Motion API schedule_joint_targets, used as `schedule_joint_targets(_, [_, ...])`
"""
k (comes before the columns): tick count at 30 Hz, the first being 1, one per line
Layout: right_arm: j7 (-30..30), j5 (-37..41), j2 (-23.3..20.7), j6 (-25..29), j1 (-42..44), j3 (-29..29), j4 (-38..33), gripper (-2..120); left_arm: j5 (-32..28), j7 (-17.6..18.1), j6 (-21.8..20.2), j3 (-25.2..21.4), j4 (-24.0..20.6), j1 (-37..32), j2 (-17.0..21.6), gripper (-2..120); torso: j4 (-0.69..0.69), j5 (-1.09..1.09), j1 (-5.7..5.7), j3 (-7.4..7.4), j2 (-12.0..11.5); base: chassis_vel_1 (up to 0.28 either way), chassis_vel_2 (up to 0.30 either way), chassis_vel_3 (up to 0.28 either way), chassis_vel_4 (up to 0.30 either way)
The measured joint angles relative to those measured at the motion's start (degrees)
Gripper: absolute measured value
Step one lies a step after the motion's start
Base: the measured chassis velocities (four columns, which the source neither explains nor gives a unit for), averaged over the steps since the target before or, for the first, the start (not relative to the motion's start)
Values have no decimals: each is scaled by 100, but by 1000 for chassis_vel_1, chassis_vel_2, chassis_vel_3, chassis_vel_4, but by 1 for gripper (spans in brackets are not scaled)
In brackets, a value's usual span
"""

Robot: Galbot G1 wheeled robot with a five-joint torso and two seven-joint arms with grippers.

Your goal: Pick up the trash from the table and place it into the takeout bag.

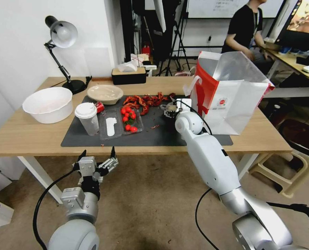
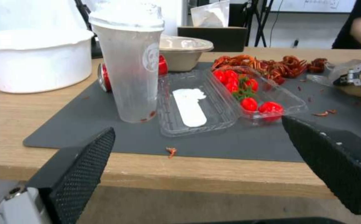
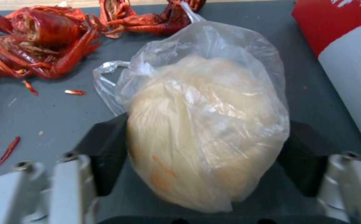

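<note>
Crayfish shells [image 1: 145, 100] lie in a red heap on the dark mat [image 1: 91, 139], at the far side of the counter [image 1: 25, 135]. Just beside them sits a tied clear bag with a soft beige lump inside [image 3: 207, 124]. The right end effector [image 3: 205, 155] is down on the mat and has one finger [image 3: 105, 149] on each side of that bag. The fingers are closing in on its sides but do not hold it yet. The bag rests on the mat, near the big white and red paper bag [image 1: 230, 104]. That paper bag stands open at the top, with shiny silver lining. You cannot tell what is in it.

The left end effector [image 1: 98, 158] hangs in front of the counter's near edge, above the level of the top. Its fingers are spread wide and hold nothing.

A clear cup with a white lid [image 1: 87, 118] stands upright on the mat. It looks almost empty. A red can [image 2: 105, 77] lies on its side behind the cup. Next to the cup is an open clear plastic box [image 1: 121, 123]. One half has small red tomatoes [image 1: 128, 118] in it. The other half has a white label. A flat beige bowl [image 1: 105, 93] sits behind the box. A big white bowl [image 1: 48, 104] sits on the bare wood, off the mat.
</note>
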State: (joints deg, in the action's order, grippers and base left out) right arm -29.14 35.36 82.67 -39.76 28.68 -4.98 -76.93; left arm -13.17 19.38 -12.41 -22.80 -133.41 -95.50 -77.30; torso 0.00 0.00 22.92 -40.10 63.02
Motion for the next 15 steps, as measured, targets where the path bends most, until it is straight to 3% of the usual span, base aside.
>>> schedule_joint_targets(6, [0,0,-1,2,2,0,0,68,0,0,0,1,0,0,0,100,0,0,0,0,0,0,0,0,0])
schedule_joint_targets(7, [1,2,-4,4,5,-1,0,44,0,1,0,2,0,0,0,100,0,0,0,0,0,0,0,0,0])
schedule_joint_targets(15, [1,21,-28,17,22,-2,-23,25,2,3,1,16,0,4,5,100,0,0,0,0,0,0,0,0,0])
